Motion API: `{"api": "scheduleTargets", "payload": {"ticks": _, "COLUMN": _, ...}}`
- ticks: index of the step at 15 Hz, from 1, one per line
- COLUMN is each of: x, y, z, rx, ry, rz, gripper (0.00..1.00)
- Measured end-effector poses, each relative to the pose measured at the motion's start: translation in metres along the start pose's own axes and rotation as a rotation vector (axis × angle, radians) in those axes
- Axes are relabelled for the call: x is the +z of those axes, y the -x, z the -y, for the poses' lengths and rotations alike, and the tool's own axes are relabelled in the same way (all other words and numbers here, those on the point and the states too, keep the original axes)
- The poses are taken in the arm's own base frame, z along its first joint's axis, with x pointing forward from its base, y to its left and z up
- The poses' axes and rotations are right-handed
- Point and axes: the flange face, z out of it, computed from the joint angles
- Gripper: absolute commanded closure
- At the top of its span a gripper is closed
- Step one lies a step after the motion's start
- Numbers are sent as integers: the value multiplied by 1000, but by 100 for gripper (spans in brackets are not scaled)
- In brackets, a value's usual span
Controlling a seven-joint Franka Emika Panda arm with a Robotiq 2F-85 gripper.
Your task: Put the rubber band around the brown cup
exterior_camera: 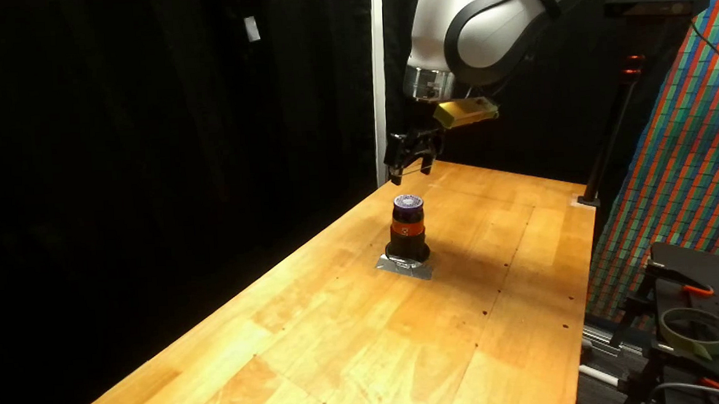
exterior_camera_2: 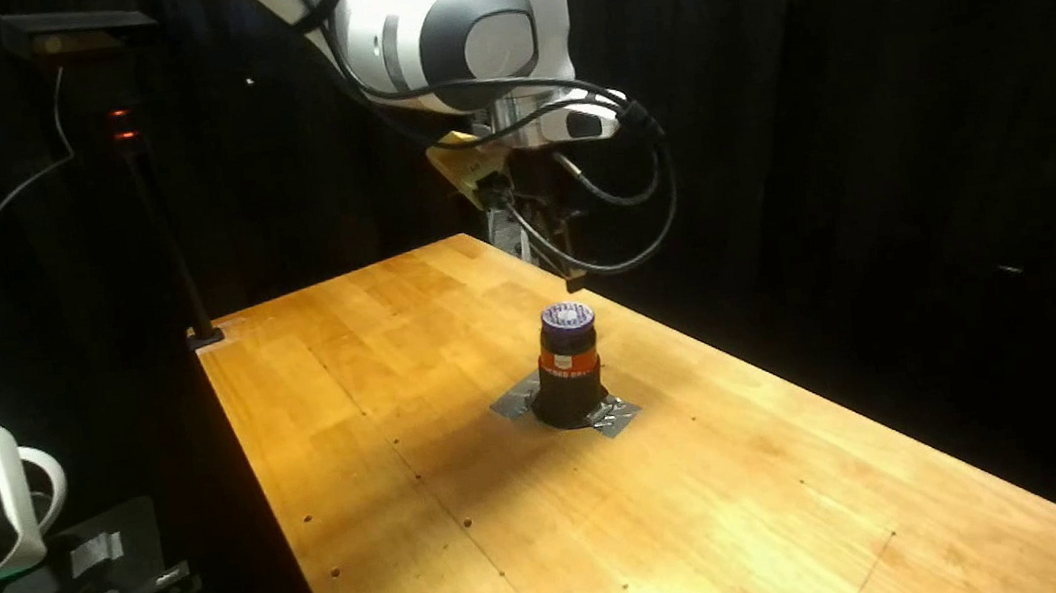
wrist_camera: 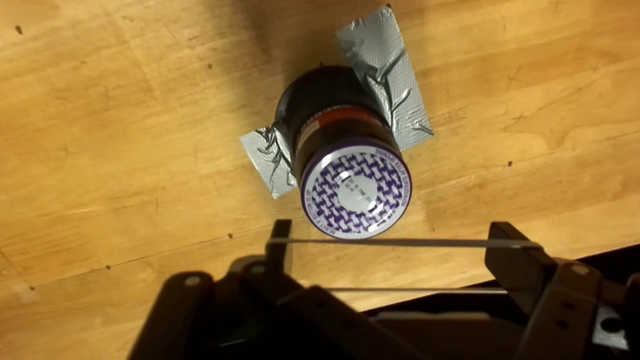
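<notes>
The brown cup is an upright jar with a purple-and-white lid, dark body and orange band; it shows in both exterior views (exterior_camera: 408, 229) (exterior_camera_2: 570, 364) and in the wrist view (wrist_camera: 357, 192). My gripper (wrist_camera: 392, 239) is open, and a thin rubber band (wrist_camera: 415, 243) is stretched around both fingers, its two strands crossing the gap. In an exterior view the gripper (exterior_camera: 412, 174) hangs above and behind the lid, not touching it, with the rubber band (exterior_camera: 408, 172) faintly visible. In an exterior view the gripper (exterior_camera_2: 574, 281) is partly hidden by cables. In the wrist view the lid lies beyond the band, toward the left finger.
Silver tape (wrist_camera: 392, 80) holds the jar's wide black base to the wooden table (exterior_camera: 341, 326). The table's long edge runs close behind the gripper. A pole with a camera (exterior_camera: 657, 5) stands at a table corner. A side shelf holds a tape roll (exterior_camera: 695, 329).
</notes>
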Motion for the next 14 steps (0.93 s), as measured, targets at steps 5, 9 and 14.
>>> {"api": "scheduleTargets", "payload": {"ticks": 5, "x": 34, "y": -17, "z": -6, "rx": 24, "ry": 1, "rz": -49, "gripper": 0}}
{"api": "scheduleTargets", "payload": {"ticks": 9, "x": 56, "y": -23, "z": -9, "rx": 38, "ry": 12, "rz": -88, "gripper": 0}}
{"api": "scheduleTargets", "payload": {"ticks": 14, "x": 75, "y": -24, "z": -13, "rx": 54, "ry": 34, "rz": -86, "gripper": 0}}
